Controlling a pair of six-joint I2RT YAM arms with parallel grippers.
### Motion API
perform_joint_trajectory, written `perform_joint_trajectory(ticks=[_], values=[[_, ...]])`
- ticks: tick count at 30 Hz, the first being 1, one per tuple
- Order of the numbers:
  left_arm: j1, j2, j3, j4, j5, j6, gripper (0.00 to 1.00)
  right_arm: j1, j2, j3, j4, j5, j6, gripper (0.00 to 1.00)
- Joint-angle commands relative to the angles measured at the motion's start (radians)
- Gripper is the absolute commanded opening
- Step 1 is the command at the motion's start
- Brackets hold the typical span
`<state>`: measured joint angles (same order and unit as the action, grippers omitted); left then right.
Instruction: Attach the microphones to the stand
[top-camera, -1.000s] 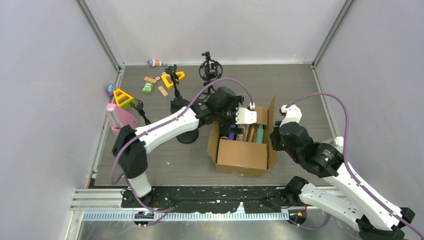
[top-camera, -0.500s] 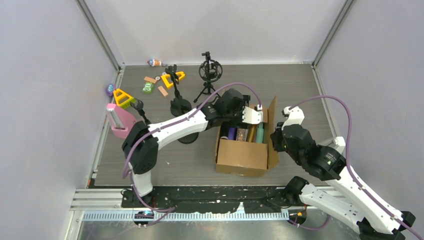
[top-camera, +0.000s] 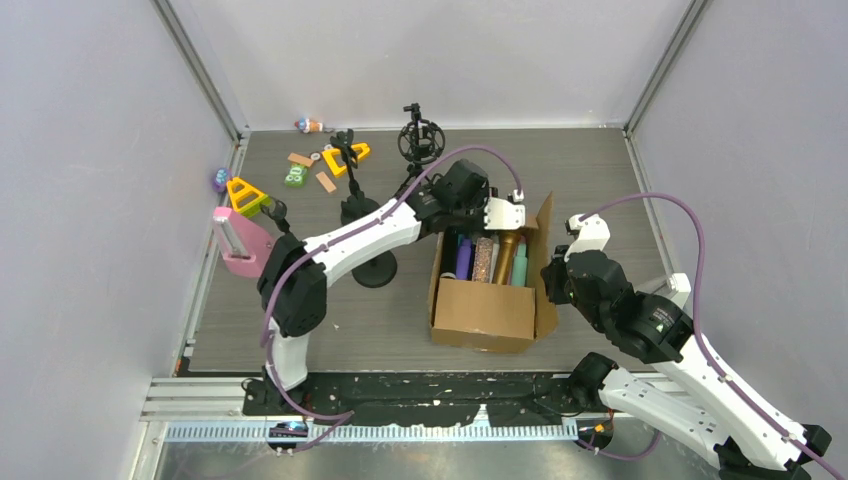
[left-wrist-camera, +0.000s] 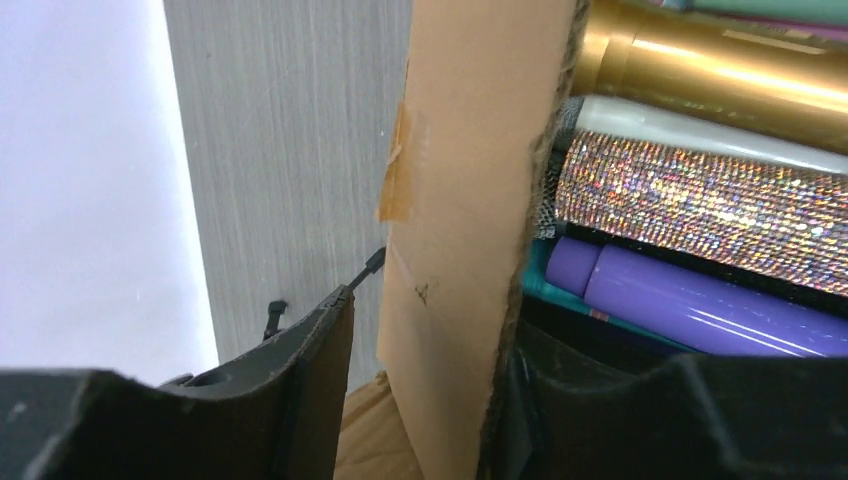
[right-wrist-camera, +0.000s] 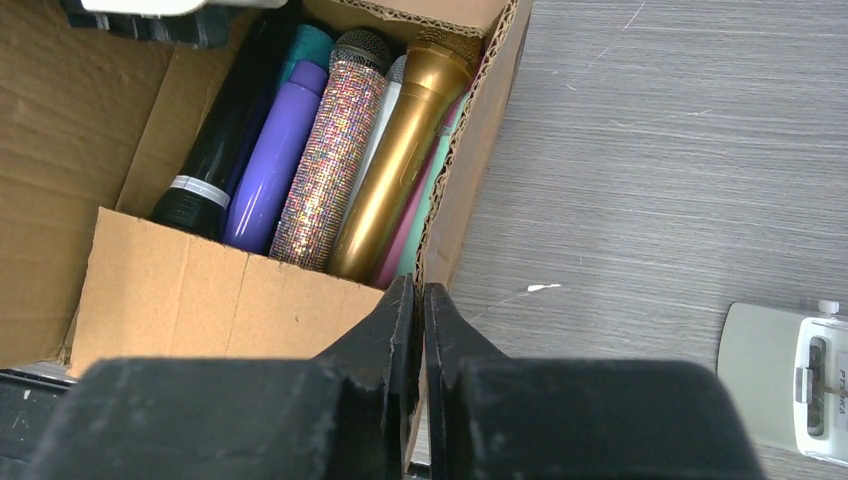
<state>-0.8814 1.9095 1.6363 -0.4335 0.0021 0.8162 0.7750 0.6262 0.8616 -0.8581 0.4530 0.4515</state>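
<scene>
Several microphones (top-camera: 488, 259) lie side by side in an open cardboard box (top-camera: 482, 312): black (right-wrist-camera: 215, 150), purple (right-wrist-camera: 270, 170), silver-glitter (right-wrist-camera: 330, 160) and gold (right-wrist-camera: 395, 170). My left gripper (top-camera: 503, 214) straddles the box's far wall (left-wrist-camera: 470, 150), one finger outside with a gap and one inside by the purple microphone (left-wrist-camera: 700, 310); it is open. My right gripper (right-wrist-camera: 420, 290) is shut on the box's right wall (right-wrist-camera: 470, 170). A black round-base stand (top-camera: 374, 271) is left of the box, and a tripod stand (top-camera: 417, 145) is at the back.
A second black stand (top-camera: 356, 207) is behind the round-base one. Yellow triangles (top-camera: 244, 194), small toy pieces (top-camera: 300, 172) and a pink object (top-camera: 240, 247) lie at the back left. A white device (right-wrist-camera: 790, 380) lies right of the box. Grey walls enclose the table.
My left gripper has moved back from above the microphones to the box's far wall and its jaws have narrowed around it. The right gripper has stayed shut on the right wall.
</scene>
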Motion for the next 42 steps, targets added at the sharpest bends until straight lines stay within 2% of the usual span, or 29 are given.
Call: perform_joint_trajectory(ticks=[1,4,5,10,11,21,26,36,38,40,42], values=[[0.014,0.089,0.227,-0.271,0.114,0.009,0.43,0.006,0.003,-0.017,0.0,-0.086,0.005,0.11],[0.026,0.168,0.415,-0.412,0.141,0.002,0.32,0.006,-0.003,-0.019,0.005,-0.084,0.009,0.12],[0.029,0.176,0.441,-0.427,0.147,-0.002,0.28,0.006,-0.003,-0.018,0.005,-0.082,0.011,0.15],[0.03,0.079,0.367,-0.344,0.134,0.008,0.01,0.006,-0.006,0.005,-0.001,-0.053,0.021,0.23],[0.031,0.053,0.345,-0.326,0.128,0.004,0.0,0.005,-0.006,0.011,-0.007,-0.046,0.024,0.24],[0.032,-0.18,0.282,-0.42,0.147,-0.048,0.0,0.006,0.003,0.081,-0.128,0.131,0.064,0.33],[0.013,-0.275,0.294,-0.49,0.172,-0.092,0.0,0.006,0.04,0.084,-0.131,0.125,0.068,0.39],[-0.052,-0.416,0.272,-0.553,0.227,-0.144,0.0,0.006,0.072,0.03,-0.102,0.097,0.067,0.44],[-0.056,-0.426,0.263,-0.551,0.235,-0.148,0.0,0.006,0.078,0.019,-0.108,0.107,0.068,0.49],[-0.061,-0.435,0.255,-0.55,0.241,-0.15,0.0,0.006,0.081,0.012,-0.111,0.115,0.07,0.6],[-0.067,-0.443,0.252,-0.549,0.248,-0.15,0.0,0.007,0.08,0.006,-0.111,0.131,0.073,0.78]])
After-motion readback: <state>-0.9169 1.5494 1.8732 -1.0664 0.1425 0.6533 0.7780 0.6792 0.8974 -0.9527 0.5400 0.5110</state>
